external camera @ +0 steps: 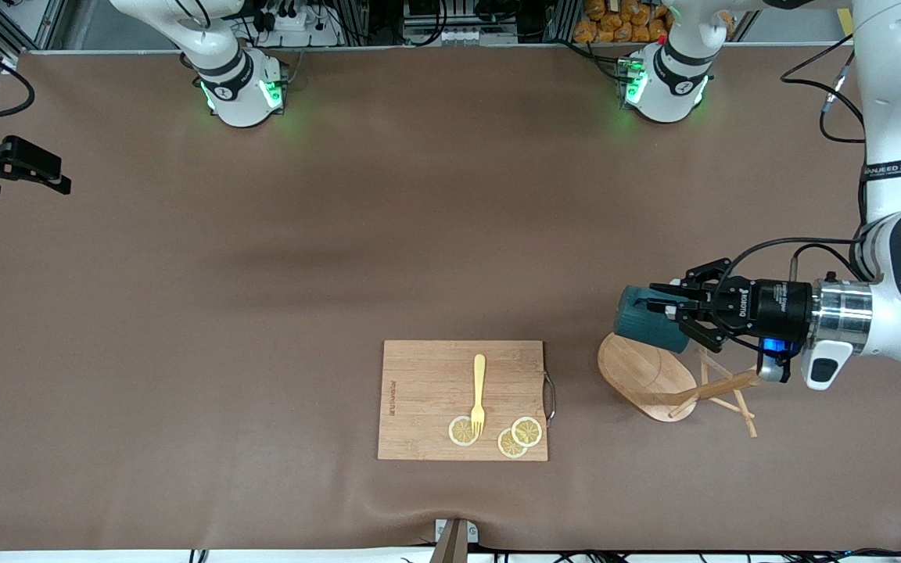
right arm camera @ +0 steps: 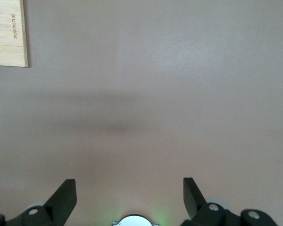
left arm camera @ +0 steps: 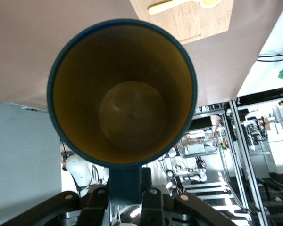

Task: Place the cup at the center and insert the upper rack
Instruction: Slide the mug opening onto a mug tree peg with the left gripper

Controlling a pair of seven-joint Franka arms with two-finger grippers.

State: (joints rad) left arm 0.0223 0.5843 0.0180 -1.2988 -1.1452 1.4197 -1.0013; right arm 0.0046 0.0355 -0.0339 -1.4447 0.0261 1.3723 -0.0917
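Lemon slices (external camera: pixel 526 431) and a yellow fork (external camera: pixel 479 393) lie on the cutting board (external camera: pixel 427 379), the thing nearest the front camera. Toward the left arm's end of the table, the left gripper (external camera: pixel 673 310) is clenched on the cup's (external camera: pixel 644 318) handle, holding it on its side in the air over the upright mug tree (external camera: pixel 648 377), whose base rests on the table. The cup looks stiff, glazed and likely slippery, moderately heavy and breakable; the handle seems the surest hold. The mug tree seems light and rigid, best taken by its post. The right gripper (external camera: pixel 24 168) waits with fingers spread at the table's right-arm end. Small writing on the board's edge is unreadable.
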